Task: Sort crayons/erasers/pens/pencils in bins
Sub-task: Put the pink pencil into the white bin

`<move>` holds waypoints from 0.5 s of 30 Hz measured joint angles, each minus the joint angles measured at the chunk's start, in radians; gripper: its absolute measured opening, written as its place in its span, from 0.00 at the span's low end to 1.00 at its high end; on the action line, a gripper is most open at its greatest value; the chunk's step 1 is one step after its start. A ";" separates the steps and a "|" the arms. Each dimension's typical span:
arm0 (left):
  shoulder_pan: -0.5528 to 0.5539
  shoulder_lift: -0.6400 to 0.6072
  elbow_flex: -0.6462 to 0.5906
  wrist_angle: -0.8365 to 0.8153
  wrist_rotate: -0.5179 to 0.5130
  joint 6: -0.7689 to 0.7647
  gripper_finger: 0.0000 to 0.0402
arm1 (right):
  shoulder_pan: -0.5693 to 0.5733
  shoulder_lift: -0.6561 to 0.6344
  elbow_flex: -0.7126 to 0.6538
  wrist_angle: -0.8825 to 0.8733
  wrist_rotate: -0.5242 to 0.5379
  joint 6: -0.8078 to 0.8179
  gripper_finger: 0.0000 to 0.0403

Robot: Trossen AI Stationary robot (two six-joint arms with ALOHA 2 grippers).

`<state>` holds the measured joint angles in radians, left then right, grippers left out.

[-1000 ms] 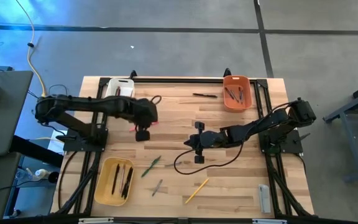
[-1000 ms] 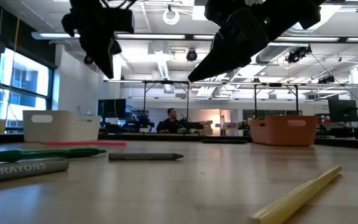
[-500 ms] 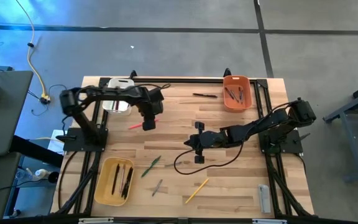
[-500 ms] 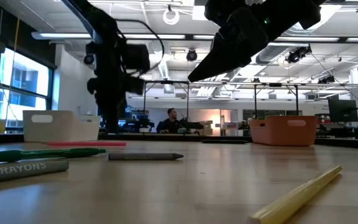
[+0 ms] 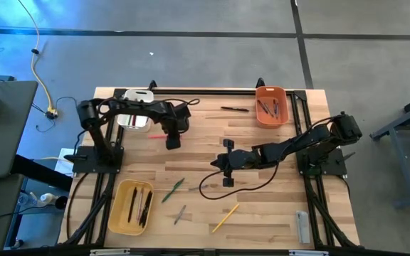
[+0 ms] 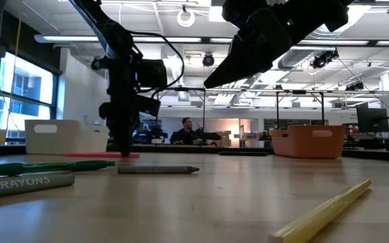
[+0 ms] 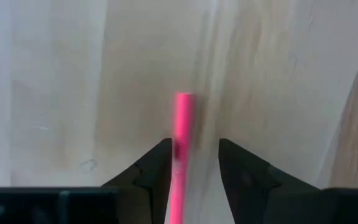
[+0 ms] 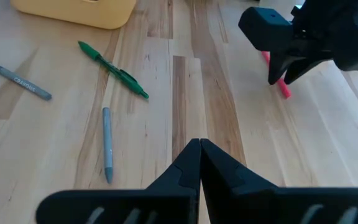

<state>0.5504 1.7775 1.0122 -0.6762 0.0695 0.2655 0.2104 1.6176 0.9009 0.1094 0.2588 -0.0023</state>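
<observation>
A pink stick lies flat on the table near the white bin. My left gripper is open and low over it, fingers pointing down on either side of the stick's near end. My right gripper is shut, holds nothing and hovers over the table's middle. The orange bin at the far right and the yellow bin at the near left each hold a few sticks. Loose on the table are a green pen, a grey crayon, a yellow pencil and a black pen. My left gripper comes down from above with one finger on each side of the pink stick, the fingers lying across it. The stick runs close along one finger; I cannot tell whether that finger touches it. The stick lies flat on the wood.
A black cable hangs in a loop from my right arm. A grey flat bar lies at the near right corner. Another grey crayon lies near the yellow bin. The black pen lies between the orange bin and my left gripper.
My left gripper has come down from well above the table to the tabletop over the pink stick. The pink stick has stayed on the wood.
</observation>
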 joint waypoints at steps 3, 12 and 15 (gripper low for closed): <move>0.000 0.014 0.001 0.004 -0.001 -0.001 0.26 | 0.000 0.000 0.000 0.000 0.000 -0.002 0.00; -0.008 0.064 0.008 0.008 0.005 0.056 0.11 | 0.000 0.000 0.000 0.000 0.000 0.001 0.00; -0.023 0.065 0.008 0.015 -0.012 0.105 0.07 | 0.000 0.000 0.000 0.000 0.000 0.001 0.00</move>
<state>0.5272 1.8423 1.0206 -0.6613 0.0573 0.3702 0.2104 1.6176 0.9009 0.1090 0.2588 -0.0010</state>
